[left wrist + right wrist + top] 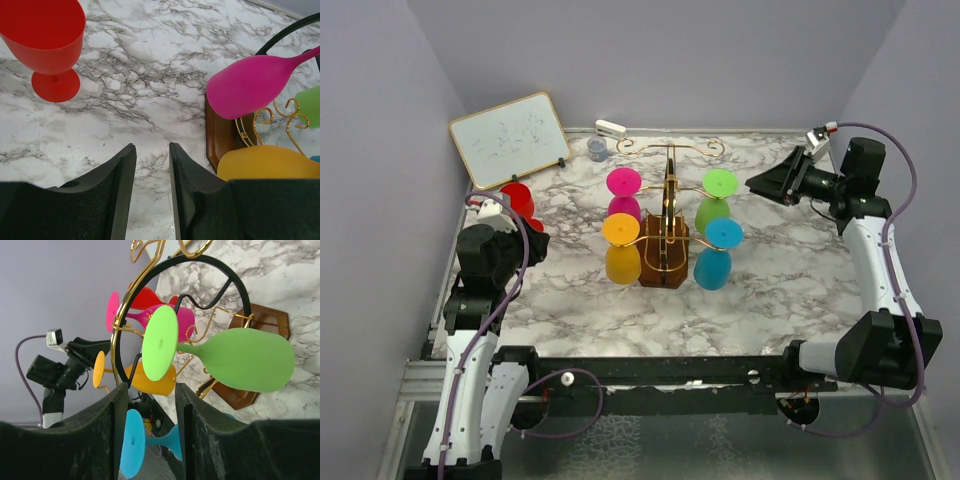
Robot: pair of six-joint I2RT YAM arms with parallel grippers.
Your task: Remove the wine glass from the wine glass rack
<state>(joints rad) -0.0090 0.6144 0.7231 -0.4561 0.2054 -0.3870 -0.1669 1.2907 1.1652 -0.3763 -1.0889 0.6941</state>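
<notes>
The wine glass rack is a gold wire stand on a brown wooden base at the table's middle. Four glasses hang on it upside down: pink, green, orange and blue. A red glass stands upright on the table at the left, also in the left wrist view. My left gripper is open and empty, between the red glass and the rack; it shows in the left wrist view. My right gripper is open and empty, right of the green glass, jaws facing its foot.
A small whiteboard leans at the back left. A grey-blue cup and a white object sit at the back edge. Purple walls close in on both sides. The marble tabletop lies bare right of the rack.
</notes>
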